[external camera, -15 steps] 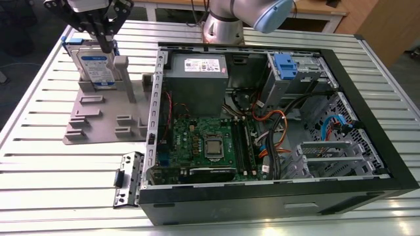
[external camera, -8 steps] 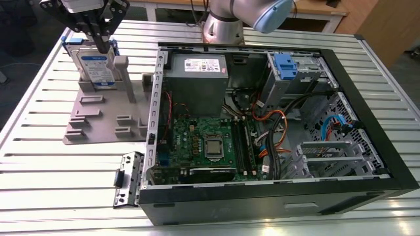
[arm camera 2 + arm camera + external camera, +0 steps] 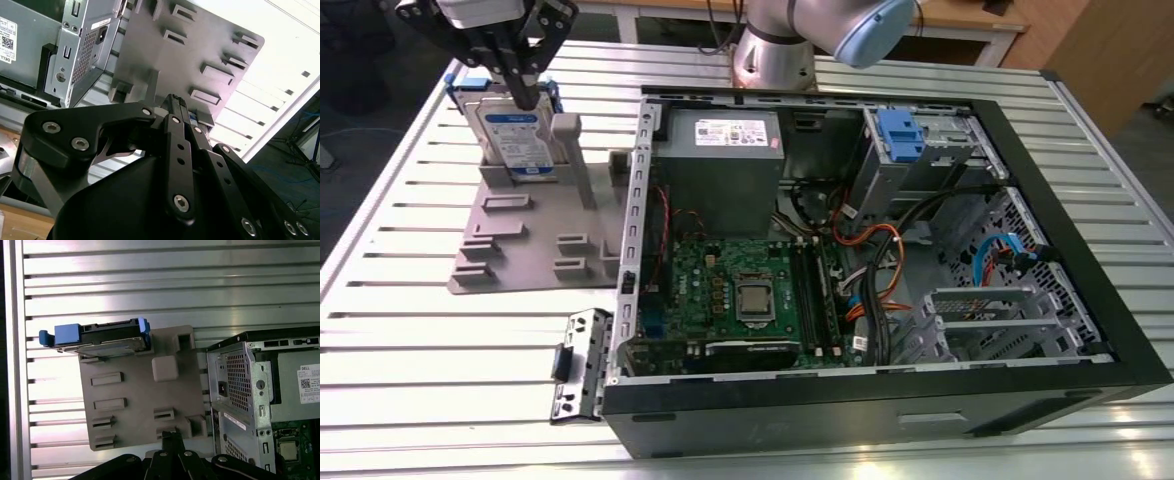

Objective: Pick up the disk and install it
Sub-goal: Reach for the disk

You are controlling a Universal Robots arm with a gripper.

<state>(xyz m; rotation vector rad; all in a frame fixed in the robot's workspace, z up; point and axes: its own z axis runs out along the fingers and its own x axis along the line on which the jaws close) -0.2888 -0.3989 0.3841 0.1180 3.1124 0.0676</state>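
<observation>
Disk (image 3: 515,140) stands on edge in a slot of the grey holder (image 3: 520,240) on the bench (image 3: 400,350), to the exterior view's left of the open computer case (image 3: 1067,250). The jaws are clenched together, grasping nothing, at the disk's upper edge; contact cannot be told.

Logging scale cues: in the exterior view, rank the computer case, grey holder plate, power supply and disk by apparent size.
Largest to smallest:
1. computer case
2. grey holder plate
3. power supply, fairly close to the plate, which looks somewhat larger
4. disk
</observation>
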